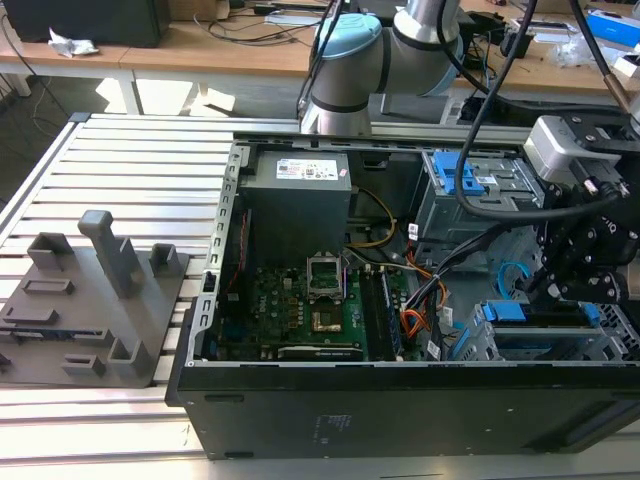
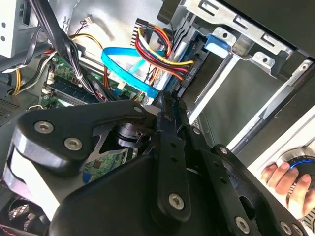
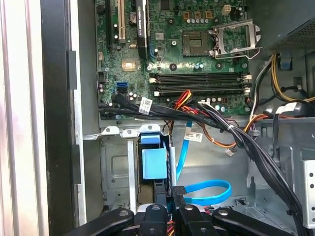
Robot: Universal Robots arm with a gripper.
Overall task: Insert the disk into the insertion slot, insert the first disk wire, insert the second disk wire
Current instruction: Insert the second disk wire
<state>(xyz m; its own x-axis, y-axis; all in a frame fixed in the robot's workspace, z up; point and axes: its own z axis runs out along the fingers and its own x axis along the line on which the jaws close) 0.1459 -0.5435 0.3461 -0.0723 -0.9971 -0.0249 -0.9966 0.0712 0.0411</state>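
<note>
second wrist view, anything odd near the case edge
Yes: a person's hand rests on a round blue-ringed knob just outside the case, close behind the tool, which sits by the blue cable.

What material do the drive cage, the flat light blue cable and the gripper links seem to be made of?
The drive cage looks like bare sheet metal: dull silver, thin folded edges, punched holes. The flat light blue cable looks like flexible plastic sheathing: glossy, bent in a smooth loop. The gripper links look like black metal or hard plastic, matt, joined by silver screws; I cannot tell which.
</note>
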